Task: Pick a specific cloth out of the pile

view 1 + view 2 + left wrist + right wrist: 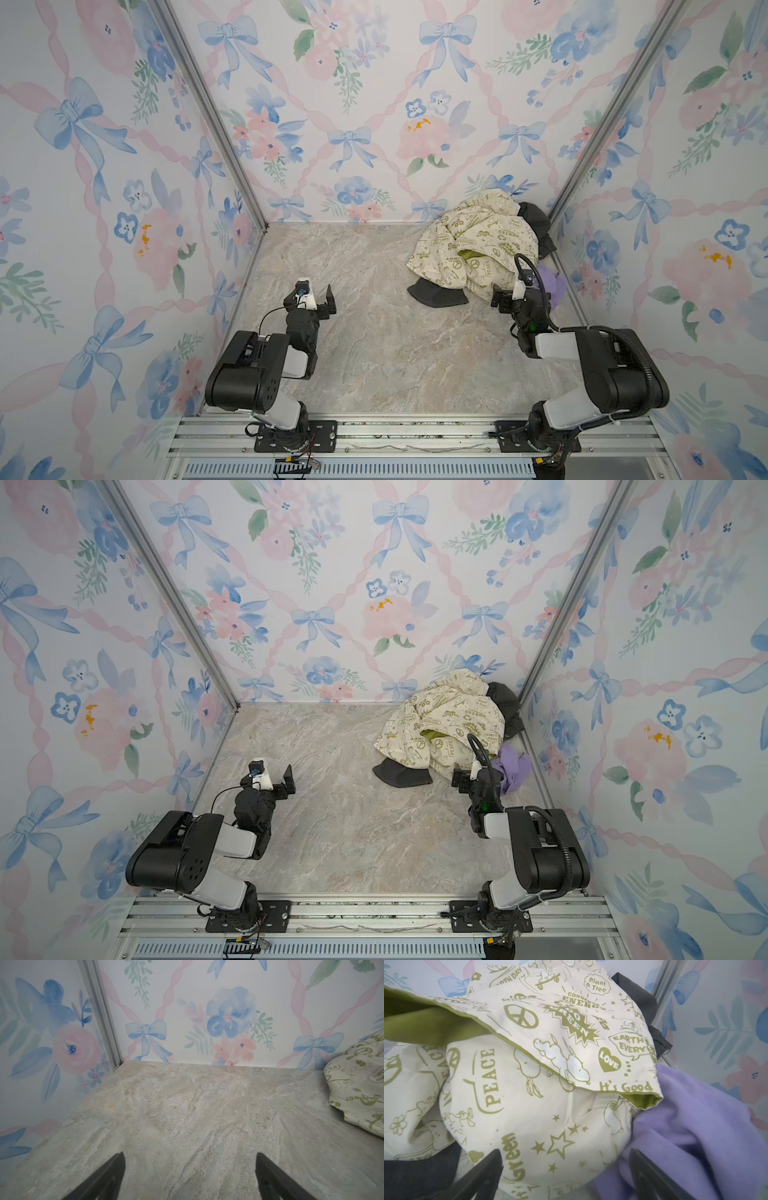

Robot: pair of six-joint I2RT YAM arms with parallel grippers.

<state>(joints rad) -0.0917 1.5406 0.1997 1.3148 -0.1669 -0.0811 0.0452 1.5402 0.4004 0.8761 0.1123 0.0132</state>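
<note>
Step in hand is the reach and grab, so start close to you. Your right gripper [564,1153] is spread wide and holds nothing. It hangs just in front of the pile [473,241], at its near edge. Your left gripper [190,1155] is spread wide too and holds nothing, and it sits well apart over the bare stone-look table [374,353].

The lilac cloth [695,1126] you want lies at the pile's right side, near the side wall [665,291] and just beside the right gripper (in the wrist view one finger [652,1176] shows right over its edge). I would turn a little toward it and pinch a thick lilac fold, not the cream cloth [550,1084]. A green-lined flap [643,1101] of the cream one lies over the lilac cloth's far edge, so pull slowly toward you or it may drag along.

The lilac cloth looks fuzzy and soft, bunched in fat folds. The cream one looks smooth, thin and puffed up, with olive peace signs and words. A dark grey cloth [436,296] pokes out flat under the front. Another dark grey piece [536,220] sits at the back corner.
</note>
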